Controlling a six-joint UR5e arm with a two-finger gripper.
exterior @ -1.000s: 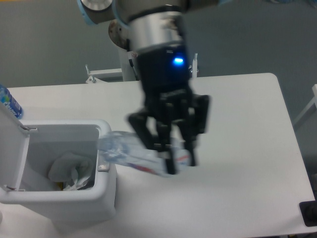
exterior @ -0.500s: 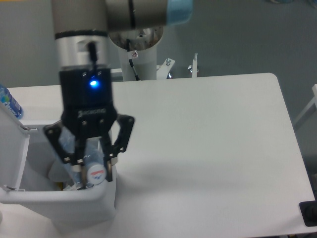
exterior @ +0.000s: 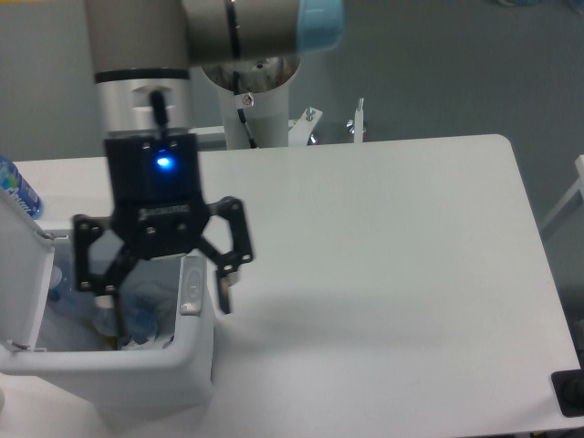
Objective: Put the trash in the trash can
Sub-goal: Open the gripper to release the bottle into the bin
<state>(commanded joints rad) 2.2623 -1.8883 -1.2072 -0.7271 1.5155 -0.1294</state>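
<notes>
Pincer (exterior: 164, 297) newly spread above white table (exterior: 383, 237)

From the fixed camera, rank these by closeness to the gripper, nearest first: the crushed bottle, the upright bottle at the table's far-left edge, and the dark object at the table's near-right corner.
1. Crushed bottle: inside the trash can, directly under the open gripper.
2. Upright bottle: behind the raised lid, at the left edge of the picture.
3. Dark object: near-right corner, far across the table.
</notes>
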